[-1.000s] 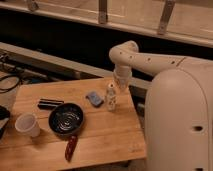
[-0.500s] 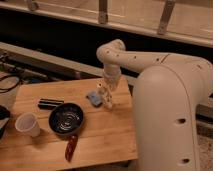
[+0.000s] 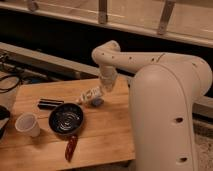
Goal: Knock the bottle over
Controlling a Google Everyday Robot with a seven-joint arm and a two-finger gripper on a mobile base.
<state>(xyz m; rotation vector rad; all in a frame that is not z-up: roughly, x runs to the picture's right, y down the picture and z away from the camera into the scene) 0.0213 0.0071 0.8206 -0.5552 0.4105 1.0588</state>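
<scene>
The small clear bottle (image 3: 90,94) with a white cap leans steeply to the left, almost lying on the wooden table (image 3: 107,132), cap end pointing toward the black bowl. My gripper (image 3: 103,87) hangs from the white arm right at the bottle's base end, touching or nearly touching it. A bluish object (image 3: 97,102) lies just under and beside the bottle.
A black bowl (image 3: 66,118) sits mid-table. A white paper cup (image 3: 27,124) stands at the left. A black cylinder (image 3: 50,103) lies behind the bowl. A red-handled tool (image 3: 71,147) lies near the front edge. My white body (image 3: 170,115) fills the right.
The arm has swung left over the table. The bottle, upright a second ago, now tilts over to the left near the bluish object.
</scene>
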